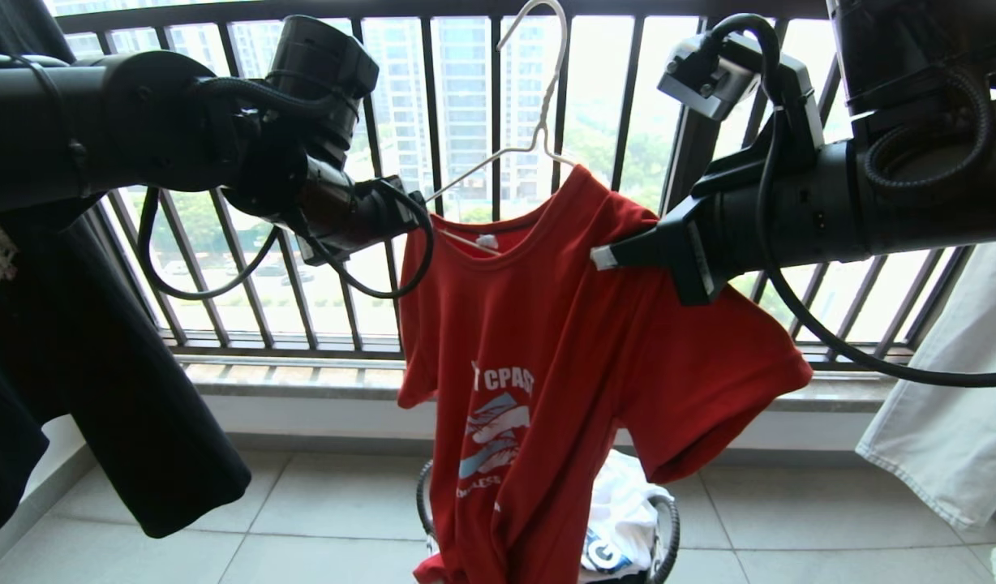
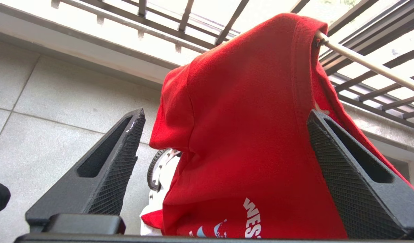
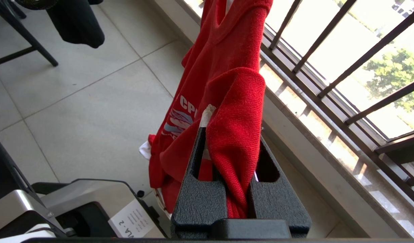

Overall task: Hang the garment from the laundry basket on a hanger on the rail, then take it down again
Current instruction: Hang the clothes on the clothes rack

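The red garment (image 1: 547, 357) hangs on the white wire hanger (image 1: 538, 122) in front of the window bars, and its hem reaches into the laundry basket (image 1: 667, 527) on the floor. My right gripper (image 1: 603, 258) is shut on a fold of the garment's shoulder (image 3: 234, 111); in the right wrist view this gripper (image 3: 232, 135) has red cloth bunched between its jaws. My left gripper (image 1: 413, 215) stands open at the other shoulder. In the left wrist view the left gripper (image 2: 226, 112) frames the cloth (image 2: 247, 101) without touching it, beside the bare hanger wire (image 2: 368, 64). The rail is out of view.
A black shirt (image 1: 100, 389) hangs at the left and a white cloth (image 1: 952, 405) at the right. A white printed T-shirt (image 1: 624, 519) lies in the basket. The dark window railing (image 1: 433, 113) stands close behind the hanger. My base (image 3: 75, 202) is below the right arm.
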{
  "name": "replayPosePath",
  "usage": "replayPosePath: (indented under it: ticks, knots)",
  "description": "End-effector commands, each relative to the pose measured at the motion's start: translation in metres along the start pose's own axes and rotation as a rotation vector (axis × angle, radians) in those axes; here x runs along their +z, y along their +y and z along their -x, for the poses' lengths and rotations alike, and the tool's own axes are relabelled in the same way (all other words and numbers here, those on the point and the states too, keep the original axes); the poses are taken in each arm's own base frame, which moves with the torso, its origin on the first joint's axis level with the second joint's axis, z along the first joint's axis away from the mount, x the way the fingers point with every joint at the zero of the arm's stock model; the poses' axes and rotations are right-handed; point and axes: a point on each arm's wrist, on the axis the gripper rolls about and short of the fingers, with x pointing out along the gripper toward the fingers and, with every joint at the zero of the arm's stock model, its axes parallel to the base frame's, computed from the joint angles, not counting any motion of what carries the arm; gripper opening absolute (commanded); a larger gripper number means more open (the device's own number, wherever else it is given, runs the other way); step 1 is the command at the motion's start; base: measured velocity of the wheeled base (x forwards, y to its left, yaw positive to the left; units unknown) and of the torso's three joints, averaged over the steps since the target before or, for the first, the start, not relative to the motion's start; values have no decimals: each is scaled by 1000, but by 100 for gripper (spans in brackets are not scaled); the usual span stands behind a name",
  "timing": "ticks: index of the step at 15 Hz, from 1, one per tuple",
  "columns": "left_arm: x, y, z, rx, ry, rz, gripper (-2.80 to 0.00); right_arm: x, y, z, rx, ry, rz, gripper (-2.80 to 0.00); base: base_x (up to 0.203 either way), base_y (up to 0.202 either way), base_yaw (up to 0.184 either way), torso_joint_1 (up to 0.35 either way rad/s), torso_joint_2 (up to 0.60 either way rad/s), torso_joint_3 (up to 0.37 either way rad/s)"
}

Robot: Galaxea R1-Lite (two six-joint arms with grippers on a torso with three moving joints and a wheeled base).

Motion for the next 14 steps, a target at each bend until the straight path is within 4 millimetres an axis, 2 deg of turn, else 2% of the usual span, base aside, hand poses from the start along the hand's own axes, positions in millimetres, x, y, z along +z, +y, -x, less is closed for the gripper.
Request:
replayPosePath:
  ticks: [1,14]
  knots:
    - [-1,0,-1,4,5,2,0,0,1,3,3,8,0,-280,0,0,0,0,0,0]
    - [1,3,-2,-29,29,9,0,2,7,6,27,-1,7,-280,0,0,0,0,0,0]
